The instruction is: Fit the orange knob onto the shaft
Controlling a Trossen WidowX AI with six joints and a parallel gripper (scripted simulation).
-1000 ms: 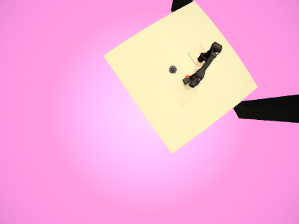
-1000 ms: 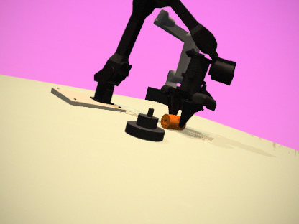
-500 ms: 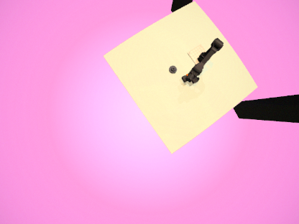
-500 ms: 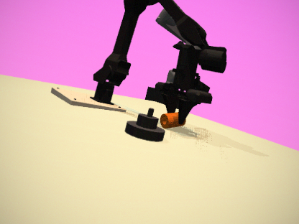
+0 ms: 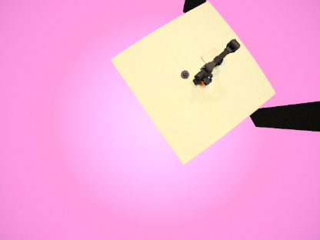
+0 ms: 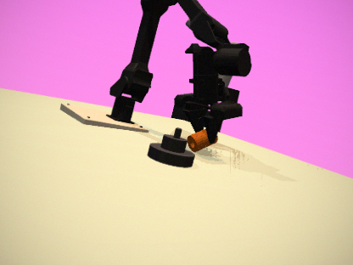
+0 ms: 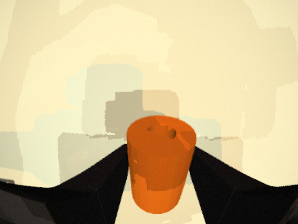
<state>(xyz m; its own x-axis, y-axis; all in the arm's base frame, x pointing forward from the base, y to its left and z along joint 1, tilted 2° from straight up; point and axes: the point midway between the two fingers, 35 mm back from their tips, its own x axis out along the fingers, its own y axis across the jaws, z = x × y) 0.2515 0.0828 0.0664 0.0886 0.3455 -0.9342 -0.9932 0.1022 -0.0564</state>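
Note:
The orange knob (image 5: 202, 84) (image 6: 198, 140) (image 7: 159, 165) is a cylinder, tilted, with its holed end turned toward the pedestal side in the exterior view. My gripper (image 6: 205, 135) (image 7: 158, 149) is shut on it, one finger on each side, and holds it close above the table. The dark round pedestal (image 5: 185, 75) (image 6: 170, 155) stands upright beside the knob, apart from the gripper. Its thin shaft (image 6: 177, 132) points up from a narrower collar. The shaft's flat side cannot be seen. The pedestal is not in the wrist view.
The pale table (image 5: 169, 115) (image 6: 127, 204) carries the arm's base plate (image 5: 208, 56) (image 6: 91, 118), behind the pedestal in the exterior view. Shadows and faint reflections of the arm lie on the table around the gripper. Two black bars show beyond the table's edges.

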